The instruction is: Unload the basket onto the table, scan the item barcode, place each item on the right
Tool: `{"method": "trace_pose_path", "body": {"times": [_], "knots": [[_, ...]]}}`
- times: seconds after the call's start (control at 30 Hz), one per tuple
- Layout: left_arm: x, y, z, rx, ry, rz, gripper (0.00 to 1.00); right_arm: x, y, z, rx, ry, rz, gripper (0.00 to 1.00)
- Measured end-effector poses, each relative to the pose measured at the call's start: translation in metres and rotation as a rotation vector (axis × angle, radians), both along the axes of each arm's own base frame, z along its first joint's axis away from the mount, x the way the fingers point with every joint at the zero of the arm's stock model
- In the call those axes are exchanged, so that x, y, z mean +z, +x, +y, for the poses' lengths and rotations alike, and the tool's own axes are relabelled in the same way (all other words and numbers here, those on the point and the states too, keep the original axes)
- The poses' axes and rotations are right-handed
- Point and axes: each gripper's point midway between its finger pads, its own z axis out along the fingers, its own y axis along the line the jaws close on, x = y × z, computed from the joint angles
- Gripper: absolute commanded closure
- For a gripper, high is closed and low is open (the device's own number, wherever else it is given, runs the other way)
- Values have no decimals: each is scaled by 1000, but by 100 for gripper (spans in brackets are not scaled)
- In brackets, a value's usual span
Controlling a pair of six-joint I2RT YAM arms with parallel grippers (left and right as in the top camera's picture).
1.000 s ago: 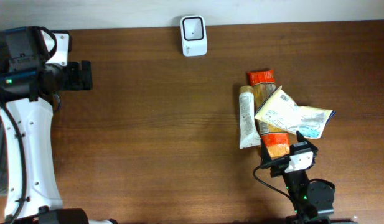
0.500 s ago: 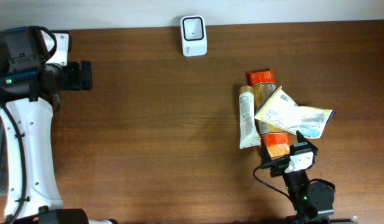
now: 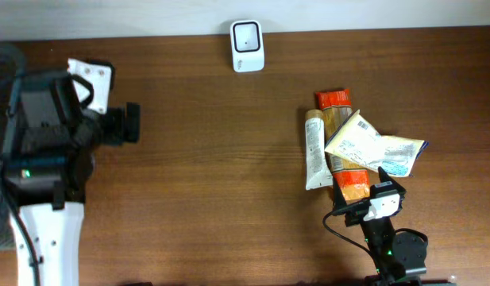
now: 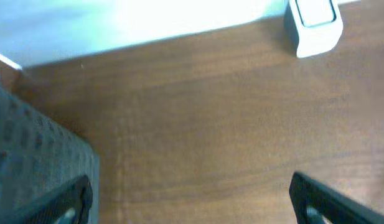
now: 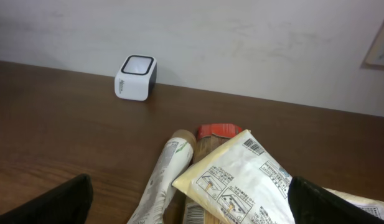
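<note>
Against the far edge of the tabletop (image 3: 213,175) stands a small white scanner (image 3: 247,46), its dark window facing up. Everything else lies nearer the robot than the scanner. Well apart from it, off to its right in the overhead view, three items lie in a loose heap. A white tube (image 3: 314,151) lies lengthwise on the side of the heap closest to the scanner. Touching the tube is a long packet with orange ends (image 3: 340,135). A pale printed pouch (image 3: 372,147) rests tilted across the packet, and the right wrist view shows a barcode (image 5: 254,146) on its upper face.

The right gripper (image 3: 364,199) sits just beyond the heap from the scanner, on the near side. Its fingers are spread wide, one at each lower corner of its wrist view, with nothing between them.

The left gripper (image 3: 131,125) hangs to the scanner's left and somewhat nearer, over bare wood. It is also spread wide and empty, and the scanner shows at the top right of its wrist view.
</note>
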Motion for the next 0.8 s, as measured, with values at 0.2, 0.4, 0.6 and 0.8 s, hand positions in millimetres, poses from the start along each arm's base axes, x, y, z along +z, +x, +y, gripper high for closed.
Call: {"method": "trace_pose_path", "body": {"times": [0.2,0.4,0.6,0.8], "knots": [[-26,-45,-21,-104,27,-618,1,1,0,0,3,0,-3,1],[-110,-98,-27,-165,168,-720,1,1,0,0,3,0,-3,1],[-154,-104,-27,-174,170,-619,1,1,0,0,3,0,-3,1],[-153,-104,-27,-175,170,-621,1,1,0,0,3,0,-3,1]]}}
